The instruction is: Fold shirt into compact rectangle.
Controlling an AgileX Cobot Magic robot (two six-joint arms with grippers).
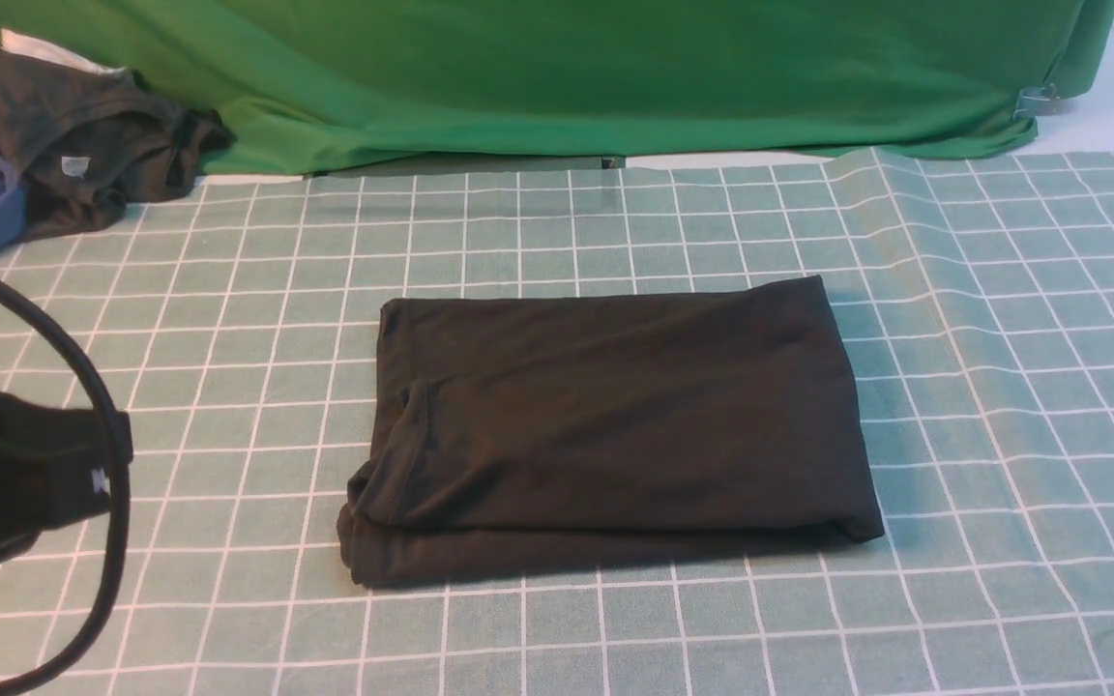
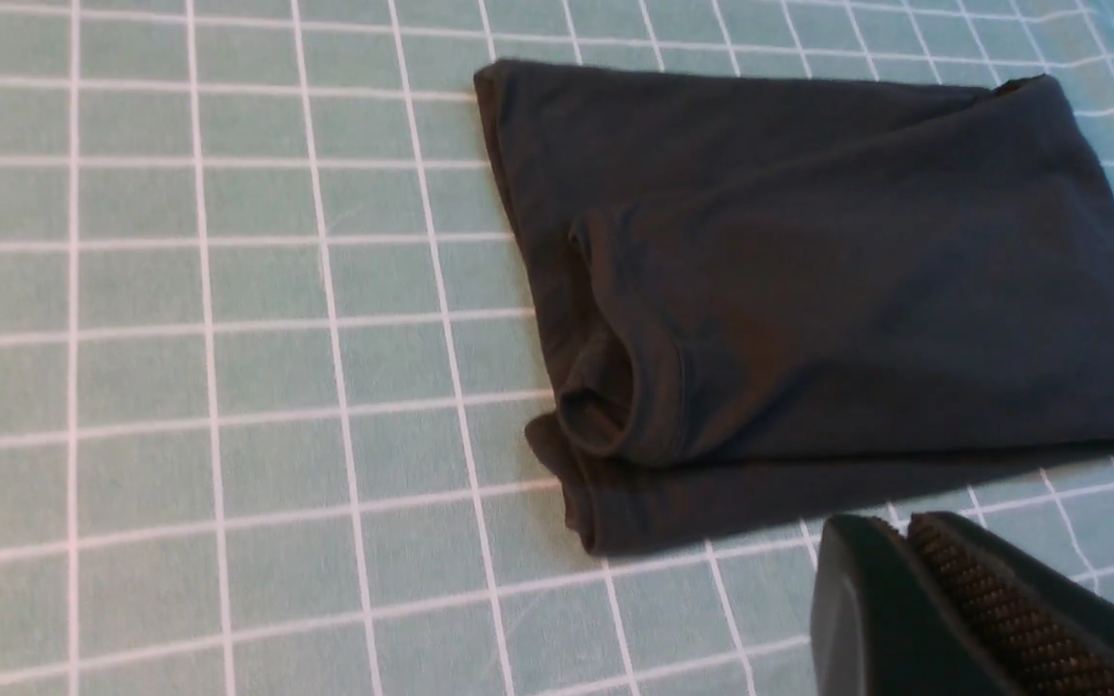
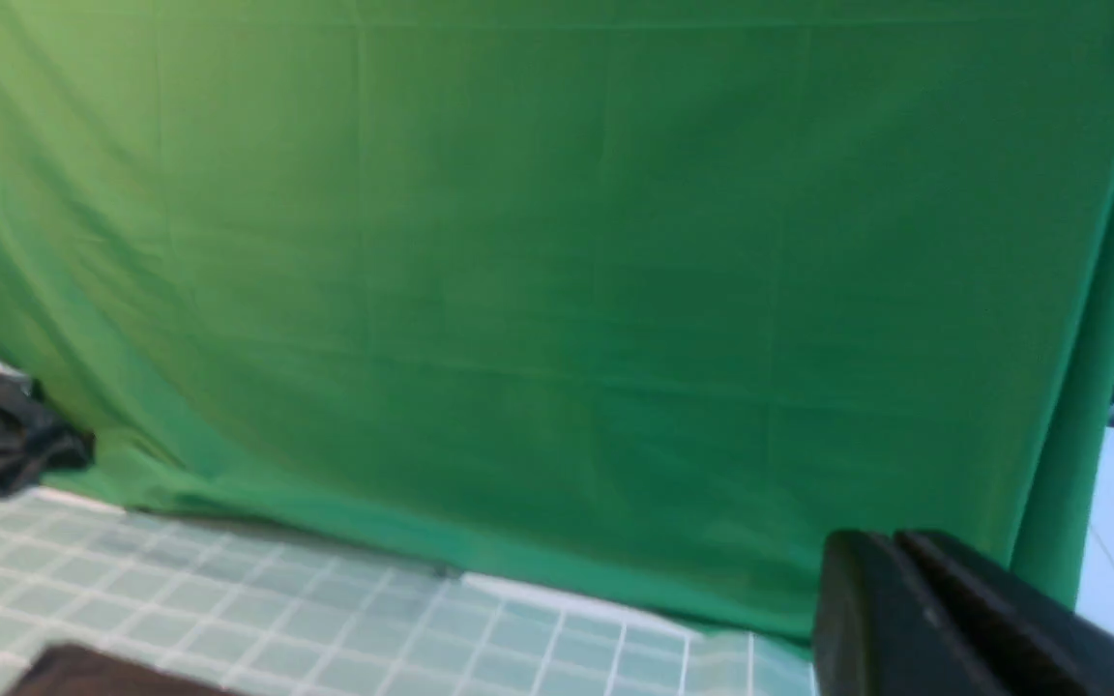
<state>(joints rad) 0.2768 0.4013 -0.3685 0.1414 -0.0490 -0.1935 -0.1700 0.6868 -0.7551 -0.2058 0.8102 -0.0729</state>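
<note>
Left gripper (image 2: 894, 527) and right gripper (image 3: 868, 543): fingertips together, nothing clamped. Shirt (image 1: 634, 425) lies mid-table, folded to a rough rectangle; main folding appears done. Outstanding, in my judgement: squaring the skewed top layer and tucking the bunched corner at its seven o'clock. Beyond, dark grey garment (image 1: 93, 126) at ten, green cloth (image 1: 615, 77) at twelve; neither obstructs.

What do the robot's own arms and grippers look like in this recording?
The left arm is black, blocky, with a small pale marking; a thick black cable loops beside it. Both the left gripper and right gripper have dark, tapering fingers; the left's show a brownish textured face.
</note>
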